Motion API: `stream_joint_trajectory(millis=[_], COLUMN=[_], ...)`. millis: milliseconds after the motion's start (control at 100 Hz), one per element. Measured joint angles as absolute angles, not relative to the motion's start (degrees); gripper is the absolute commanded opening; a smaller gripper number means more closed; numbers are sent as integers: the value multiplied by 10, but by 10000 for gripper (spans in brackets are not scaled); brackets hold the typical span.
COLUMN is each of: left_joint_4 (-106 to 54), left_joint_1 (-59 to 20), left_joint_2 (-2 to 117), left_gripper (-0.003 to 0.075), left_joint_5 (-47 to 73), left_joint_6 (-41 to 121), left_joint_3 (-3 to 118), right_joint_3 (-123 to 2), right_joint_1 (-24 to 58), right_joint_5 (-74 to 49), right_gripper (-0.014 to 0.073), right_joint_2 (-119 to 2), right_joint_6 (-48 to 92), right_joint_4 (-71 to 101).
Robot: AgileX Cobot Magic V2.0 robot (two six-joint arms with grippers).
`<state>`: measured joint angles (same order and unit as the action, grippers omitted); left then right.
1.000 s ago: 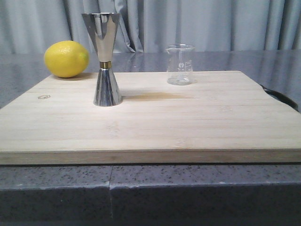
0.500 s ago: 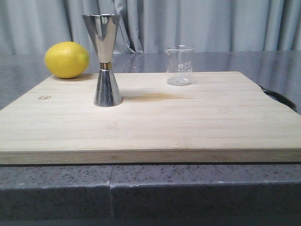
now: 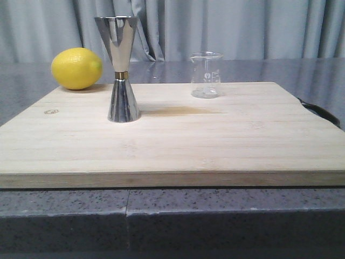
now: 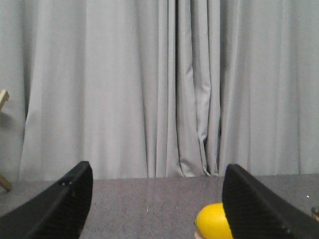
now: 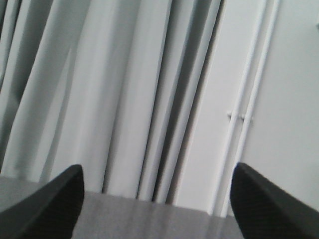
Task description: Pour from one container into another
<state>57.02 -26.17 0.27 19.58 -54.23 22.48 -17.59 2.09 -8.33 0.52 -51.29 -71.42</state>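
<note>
Both fingers spread, empty, well back from board [image 3: 178, 135]. Beaker [image 3: 206, 74] and jigger [image 3: 121, 67] upright, apart, untouched; lemon [image 4: 213, 222] just beyond left fingers [image 4: 65, 204]. Pour not begun.

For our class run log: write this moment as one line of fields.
stage: not started | small clear glass beaker: upright on wooden board | tall steel hourglass jigger: upright | left gripper: open | right gripper: open

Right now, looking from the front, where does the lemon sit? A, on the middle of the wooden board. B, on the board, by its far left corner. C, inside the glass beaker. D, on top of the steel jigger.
B: the lemon rests on the board's far left corner, left of the jigger.
</note>
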Motion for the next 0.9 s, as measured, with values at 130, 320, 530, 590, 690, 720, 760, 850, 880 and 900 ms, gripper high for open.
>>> stream_joint_trajectory(millis=[130, 320, 530, 590, 690, 720, 760, 850, 880, 900], left_joint_4=[548, 533, 532, 532, 532, 532, 532, 532, 532, 532], left_joint_1=[-262, -262, -262, -262, -262, -262, -262, -262, -262, -262], left_joint_2=[-3, -3, -3, -3, -3, -3, -3, -3, -3, -3], left_gripper=[482, 286, 9, -18, -19, -19, -19, -19, -19, -19], left_joint_5=[197, 199, 192, 189, 186, 186, 185, 184, 184, 184], left_joint_6=[-542, -542, -542, -542, -542, -542, -542, -542, -542, -542], left_joint_3=[169, 128, 127, 127, 127, 127, 127, 127, 127, 127], right_joint_3=[-133, -112, -111, -111, -111, -111, -111, -111, -111, -111], right_joint_1=[21, 21, 21, 21, 21, 21, 21, 21, 21, 21], right_joint_5=[-85, -81, -78, -78, -78, -77, -77, -77, -77, -77], right_gripper=[514, 251, -22, -64, -73, -73, -73, -73, -73, -73], right_joint_2=[5, 5, 5, 5, 5, 5, 5, 5, 5, 5], right_joint_6=[-513, -513, -513, -513, -513, -513, -513, -513, -513, -513], right_joint_4=[-714, -714, -714, -714, -714, -714, -714, -714, -714, -714])
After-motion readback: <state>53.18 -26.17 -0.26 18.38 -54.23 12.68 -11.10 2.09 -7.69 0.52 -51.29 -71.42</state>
